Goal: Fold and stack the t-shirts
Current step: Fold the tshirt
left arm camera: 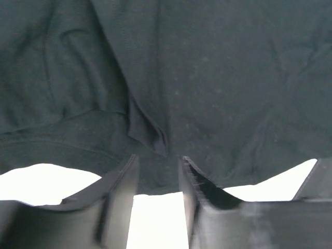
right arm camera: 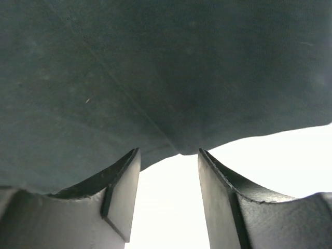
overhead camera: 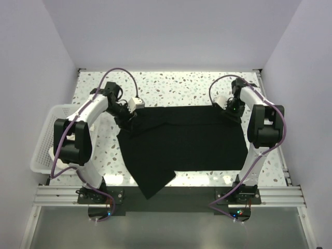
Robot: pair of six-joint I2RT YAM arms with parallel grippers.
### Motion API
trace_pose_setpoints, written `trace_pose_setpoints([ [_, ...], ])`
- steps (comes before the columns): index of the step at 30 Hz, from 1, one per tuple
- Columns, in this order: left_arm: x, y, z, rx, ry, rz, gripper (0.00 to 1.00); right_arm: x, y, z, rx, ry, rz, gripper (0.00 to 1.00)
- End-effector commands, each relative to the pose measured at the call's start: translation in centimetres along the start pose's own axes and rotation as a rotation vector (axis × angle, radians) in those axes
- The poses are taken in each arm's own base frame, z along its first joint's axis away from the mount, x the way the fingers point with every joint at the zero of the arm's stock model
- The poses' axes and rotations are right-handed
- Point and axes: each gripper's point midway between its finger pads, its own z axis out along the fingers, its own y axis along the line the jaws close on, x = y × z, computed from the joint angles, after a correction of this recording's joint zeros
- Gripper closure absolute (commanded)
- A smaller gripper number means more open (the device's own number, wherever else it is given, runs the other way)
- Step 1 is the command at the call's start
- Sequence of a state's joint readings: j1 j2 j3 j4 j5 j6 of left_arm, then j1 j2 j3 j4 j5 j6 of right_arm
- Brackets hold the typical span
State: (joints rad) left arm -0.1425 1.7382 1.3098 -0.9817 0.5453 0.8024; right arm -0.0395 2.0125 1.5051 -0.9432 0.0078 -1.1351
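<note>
The black t-shirt (overhead camera: pixel 187 140) lies spread across the middle of the table, one part (overhead camera: pixel 153 184) reaching past the near edge. My left gripper (overhead camera: pixel 129 116) is at its far left corner, where the cloth is bunched. In the left wrist view the jaws (left arm camera: pixel 160 158) stand apart with the shirt's edge (left arm camera: pixel 218 78) lying between the tips. My right gripper (overhead camera: pixel 232 111) is at the far right corner. Its jaws (right arm camera: pixel 168 151) are open, with the cloth's edge (right arm camera: pixel 155 67) just at the tips. Some white cloth is in view in the basket.
A white lattice basket (overhead camera: pixel 44 137) stands at the table's left edge, beside the left arm. Speckled tabletop (overhead camera: pixel 176 88) shows behind the shirt. White walls close in at the back and on both sides.
</note>
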Motion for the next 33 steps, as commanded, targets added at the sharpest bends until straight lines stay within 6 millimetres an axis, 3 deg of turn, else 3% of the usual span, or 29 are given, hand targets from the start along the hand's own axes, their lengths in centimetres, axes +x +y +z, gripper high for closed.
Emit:
trace_pose_setpoints([
  [1,-1.3,-0.3,-0.4,0.053,-0.034,0.043,0.54,-1.8,-1.1,-3.6,0.024,-0.074,0.054,0.48],
  [5,-4.8,1.6,-0.4,0.031,-0.137,-0.042,0.48,-4.4,-1.9,-6.0,0.001,-0.175,0.153,0.48],
  [10,-8.5,4.6,1.6,0.018,-0.233,-0.157,0.44,-6.3,-1.5,-5.8,-0.044,-0.215,0.286,0.52],
  [16,-9.6,5.7,4.8,0.089,-0.229,-0.274,0.44,-7.4,-1.5,-5.6,-0.067,-0.235,0.364,0.54],
  [20,-9.4,5.3,6.6,0.124,-0.204,-0.289,0.45,-9.8,-0.8,-6.4,-0.089,-0.286,0.355,0.53],
  [27,-8.8,3.6,8.2,0.172,-0.176,-0.297,0.46,-10.7,-1.1,-6.8,-0.093,-0.306,0.367,0.53],
  [32,-9.1,0.4,8.9,0.242,-0.155,-0.229,0.6,-10.9,-1.2,-7.2,-0.091,-0.315,0.36,0.53],
  [33,-9.2,-0.2,8.9,0.25,-0.149,-0.216,0.68,-11.1,-1.1,-7.3,-0.097,-0.324,0.36,0.53],
])
